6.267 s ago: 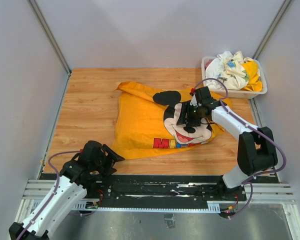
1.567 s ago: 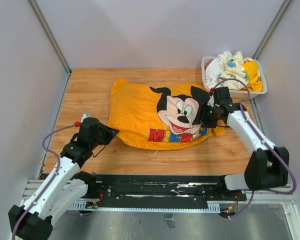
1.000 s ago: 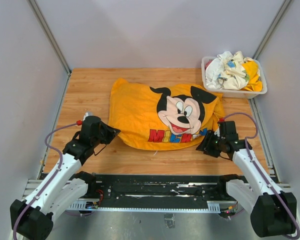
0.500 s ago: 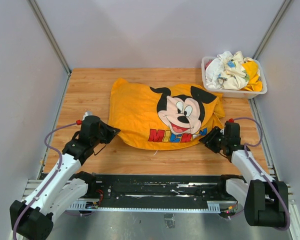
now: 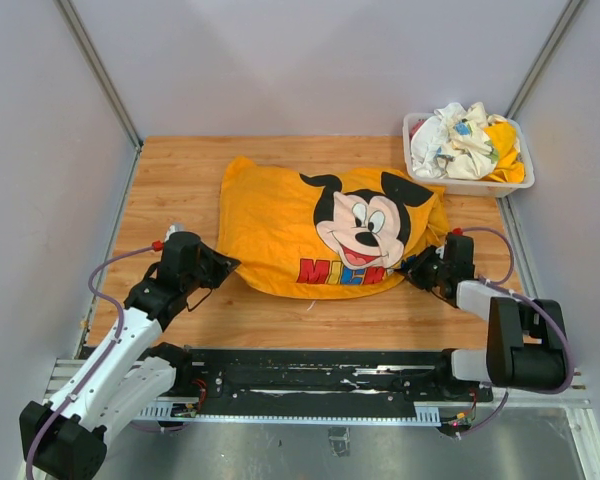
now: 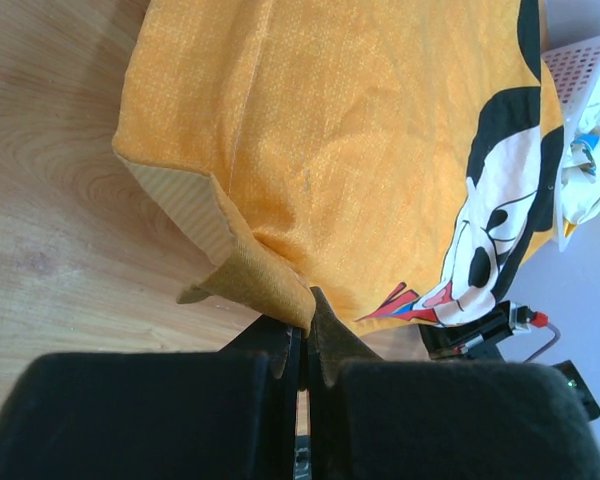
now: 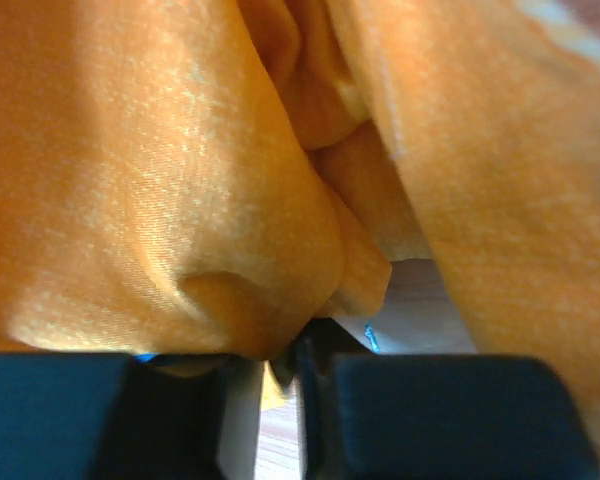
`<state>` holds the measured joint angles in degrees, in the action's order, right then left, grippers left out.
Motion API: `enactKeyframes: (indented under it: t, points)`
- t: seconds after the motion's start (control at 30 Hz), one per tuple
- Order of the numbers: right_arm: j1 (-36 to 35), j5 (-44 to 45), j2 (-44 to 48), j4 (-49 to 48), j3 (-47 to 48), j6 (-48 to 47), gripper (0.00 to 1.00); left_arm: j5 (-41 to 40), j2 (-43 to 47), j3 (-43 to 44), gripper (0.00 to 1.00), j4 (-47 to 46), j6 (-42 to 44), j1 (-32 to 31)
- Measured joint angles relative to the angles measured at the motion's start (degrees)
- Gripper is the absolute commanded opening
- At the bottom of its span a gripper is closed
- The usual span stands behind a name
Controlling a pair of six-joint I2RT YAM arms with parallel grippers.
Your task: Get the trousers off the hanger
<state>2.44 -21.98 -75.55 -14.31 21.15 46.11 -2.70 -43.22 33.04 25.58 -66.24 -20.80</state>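
The trousers (image 5: 280, 220), orange cloth with a cartoon mouse print, lie spread flat mid-table. No hanger shows in any view. My left gripper (image 5: 225, 265) sits at the cloth's lower left corner. The left wrist view shows this gripper (image 6: 305, 330) shut, with a folded-up corner of the orange cloth (image 6: 360, 130) pinched at its tips. My right gripper (image 5: 417, 268) is low at the lower right edge. In the right wrist view its jaws (image 7: 280, 360) stand narrow, with a bunched fold of the orange cloth (image 7: 160, 180) caught between them.
A white plastic basket (image 5: 468, 186) heaped with crumpled clothes stands at the back right corner, close to the trousers' far right edge. Grey walls close in the wooden table (image 5: 170, 180) on three sides. The arms' black base rail (image 5: 320, 375) runs along the near edge.
My right gripper has moved up to the trousers' lower right edge and closed on a fold of the cloth. The left gripper has risen and moved sideways, and the garment has shifted.
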Motion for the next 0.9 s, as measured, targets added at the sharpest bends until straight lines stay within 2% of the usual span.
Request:
enactKeyframes:
  t: [0.1,0.23,0.37,0.47,0.63,0.8,0.9]
  points:
    - [0.0,0.0,0.3,0.9,0.0,0.0,0.01,0.0,0.0,0.1,0.00,0.3,0.0,0.0]
    - [0.0,1.0,8.8,10.3,1.4,-1.7,0.01,0.3,-0.1,1.3,0.00,1.0,0.0,0.7]
    - [0.0,2.5,20.6,22.3,9.6,-5.0,0.01,0.5,-0.9,5.0,0.00,1.9,0.4,1.9]
    - [0.0,4.0,24.6,29.4,17.8,-7.3,0.01,0.5,-1.7,9.0,0.00,2.1,0.7,2.6]
    - [0.0,5.1,23.6,38.9,29.6,-9.9,0.01,0.7,-4.7,17.5,0.00,3.2,1.3,4.4]
    - [0.0,5.3,20.2,43.9,37.9,-10.6,0.01,1.6,-9.5,26.1,0.00,4.4,2.0,6.4]
    - [0.1,5.0,17.6,47.1,42.0,-11.1,0.01,2.8,-10.4,27.1,0.00,4.1,1.9,7.6]
